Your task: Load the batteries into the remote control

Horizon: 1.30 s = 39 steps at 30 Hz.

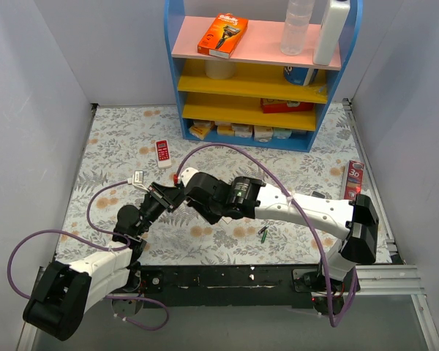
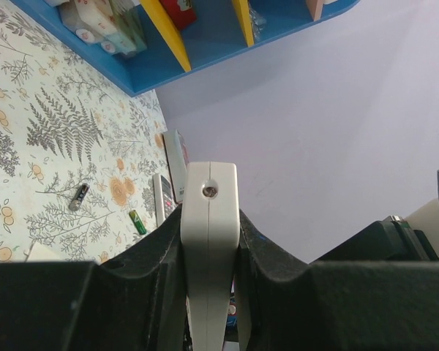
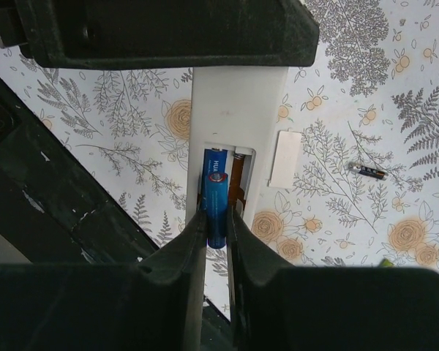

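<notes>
Remote control (image 2: pixel 209 183) sits clamped edge-on in the left gripper (image 2: pixel 209 219), raised above the flowered table (image 3: pixel 336 88) with its open battery bay (image 3: pixel 238 175) facing the right gripper (image 3: pixel 216 213). That gripper pinches a blue battery (image 3: pixel 216 197) right at the mouth of the bay. To seat it well, I would line the battery up lengthwise with its slot, push one end against the spring contact, then tip the other end down until it lies flat, and only then let go. The polarity marks are too small to read, so that needs care. The left arm should hold firm against the push. The cover (image 3: pixel 285 159) and a dark battery (image 3: pixel 367 170) lie on the table nearby.
</notes>
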### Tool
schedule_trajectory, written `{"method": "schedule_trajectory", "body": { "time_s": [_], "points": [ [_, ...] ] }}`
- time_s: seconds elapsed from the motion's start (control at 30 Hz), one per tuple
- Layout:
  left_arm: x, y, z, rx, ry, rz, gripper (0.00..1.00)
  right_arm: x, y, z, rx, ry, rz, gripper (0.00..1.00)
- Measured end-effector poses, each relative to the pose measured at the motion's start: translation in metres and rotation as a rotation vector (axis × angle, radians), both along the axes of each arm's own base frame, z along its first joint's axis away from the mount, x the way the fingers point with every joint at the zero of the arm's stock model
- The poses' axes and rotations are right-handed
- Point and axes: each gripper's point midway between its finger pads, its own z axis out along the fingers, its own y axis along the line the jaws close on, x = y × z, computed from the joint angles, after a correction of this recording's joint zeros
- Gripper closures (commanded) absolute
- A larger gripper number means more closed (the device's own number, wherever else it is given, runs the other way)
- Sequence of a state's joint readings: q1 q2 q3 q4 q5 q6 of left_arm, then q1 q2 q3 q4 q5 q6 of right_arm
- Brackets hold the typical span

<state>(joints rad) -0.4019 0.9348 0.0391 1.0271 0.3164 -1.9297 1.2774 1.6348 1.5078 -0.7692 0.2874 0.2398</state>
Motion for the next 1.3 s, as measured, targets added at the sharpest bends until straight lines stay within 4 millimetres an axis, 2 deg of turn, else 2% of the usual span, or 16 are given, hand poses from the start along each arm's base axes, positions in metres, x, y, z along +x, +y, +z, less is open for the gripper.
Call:
{"method": "schedule_trajectory", "body": {
  "time_s": [0.2, 0.47, 0.8, 1.3],
  "points": [
    [0.001, 0.001, 0.001, -0.012, 0.012, 0.003, 1.00, 0.001, -0.002, 0.004, -0.020, -0.006, 0.006, 0.84],
    [0.000, 0.002, 0.006, -0.045, 0.022, 0.008, 1.00, 0.003, -0.003, 0.016, -0.032, -0.022, 0.014, 0.84],
    [0.002, 0.003, -0.001, -0.032, 0.050, 0.016, 1.00, 0.005, -0.004, 0.008, -0.073, -0.020, 0.016, 0.83],
    [0.006, 0.005, -0.009, -0.010, 0.073, 0.039, 1.00, 0.011, -0.005, -0.001, -0.102, -0.013, 0.002, 0.70]
  ]
}}
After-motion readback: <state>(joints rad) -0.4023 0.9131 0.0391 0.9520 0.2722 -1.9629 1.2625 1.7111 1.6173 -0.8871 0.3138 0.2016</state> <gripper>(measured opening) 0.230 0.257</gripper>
